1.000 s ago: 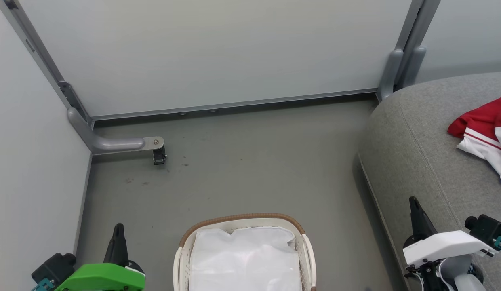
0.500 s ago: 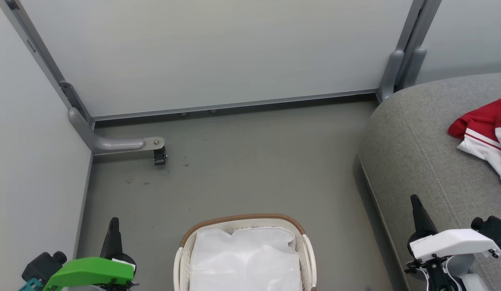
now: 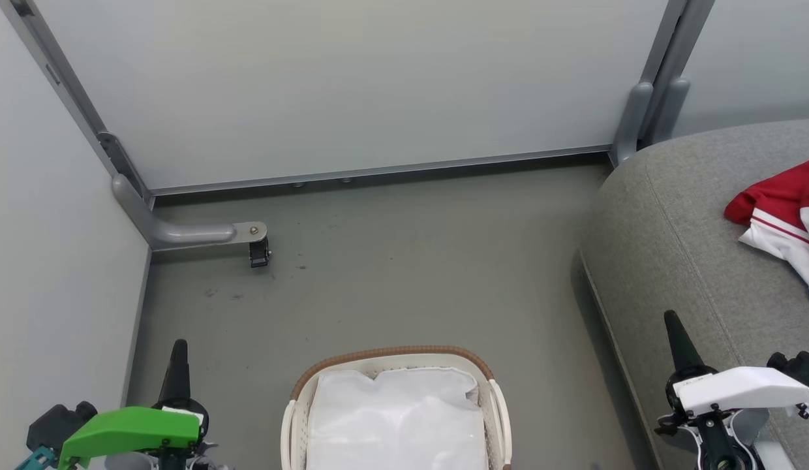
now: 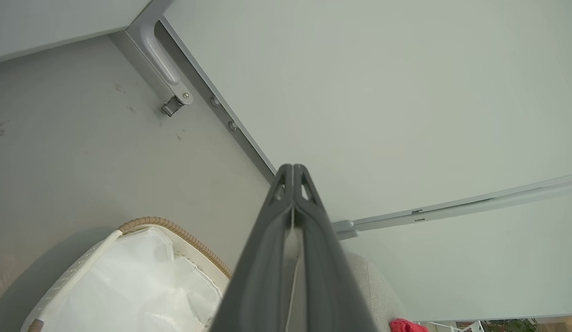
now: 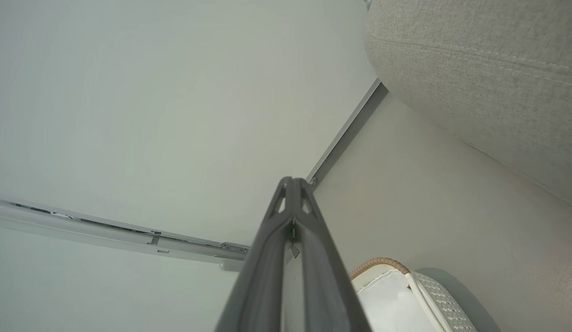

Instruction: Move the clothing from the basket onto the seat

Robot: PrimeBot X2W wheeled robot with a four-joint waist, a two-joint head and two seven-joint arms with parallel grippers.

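Clothing [image 3: 778, 190] crumpled on rounded fabric seat [image 3: 672, 248].

The clothing [image 3: 772, 196] lies on the seat [image 3: 665, 261], seemingly well right of the basket [image 3: 391, 353].

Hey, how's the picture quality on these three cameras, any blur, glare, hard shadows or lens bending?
Head view: soft even light, sharp, but the liner in the basket looks nearly washed out. Left wrist view: wall rail bows slightly; left gripper close up is a little soft. Right wrist view: basket casts a soft shadow on the floor; seat weave is crisp.
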